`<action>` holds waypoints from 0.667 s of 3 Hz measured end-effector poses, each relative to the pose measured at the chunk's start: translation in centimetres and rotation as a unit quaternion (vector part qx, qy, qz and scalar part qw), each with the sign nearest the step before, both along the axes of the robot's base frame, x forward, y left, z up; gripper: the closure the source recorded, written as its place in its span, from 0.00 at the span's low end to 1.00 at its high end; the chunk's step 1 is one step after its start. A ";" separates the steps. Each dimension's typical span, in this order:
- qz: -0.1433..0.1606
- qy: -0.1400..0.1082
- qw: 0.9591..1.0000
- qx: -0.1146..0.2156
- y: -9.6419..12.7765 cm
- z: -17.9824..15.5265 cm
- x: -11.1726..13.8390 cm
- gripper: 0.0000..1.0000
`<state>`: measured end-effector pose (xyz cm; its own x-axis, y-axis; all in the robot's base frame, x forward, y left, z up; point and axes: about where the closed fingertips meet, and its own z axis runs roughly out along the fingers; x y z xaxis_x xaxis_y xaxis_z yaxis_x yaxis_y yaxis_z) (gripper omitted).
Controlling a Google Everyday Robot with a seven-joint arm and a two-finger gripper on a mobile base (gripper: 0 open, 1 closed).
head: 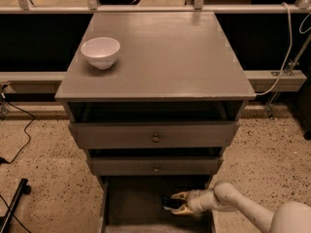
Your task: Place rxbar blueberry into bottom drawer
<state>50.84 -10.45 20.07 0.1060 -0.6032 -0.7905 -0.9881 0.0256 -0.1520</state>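
The grey three-drawer cabinet stands in the middle, and its bottom drawer is pulled open, showing a dark flat floor. My gripper reaches in from the lower right and sits low inside this drawer, near its right side. Its fingers are opening around the rxbar blueberry, a small dark bar with a pale edge, just above or on the drawer floor. I cannot tell if the bar touches the floor.
A white bowl sits on the cabinet top at the back left. The two upper drawers with round knobs are partly pulled out above the gripper. Cables lie on the speckled floor at the left.
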 end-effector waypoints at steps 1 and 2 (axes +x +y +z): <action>-0.012 0.023 0.999 0.019 1.0 -2.6 0.1 0.50; -0.009 0.023 0.999 0.019 1.3 -2.5 -0.1 0.27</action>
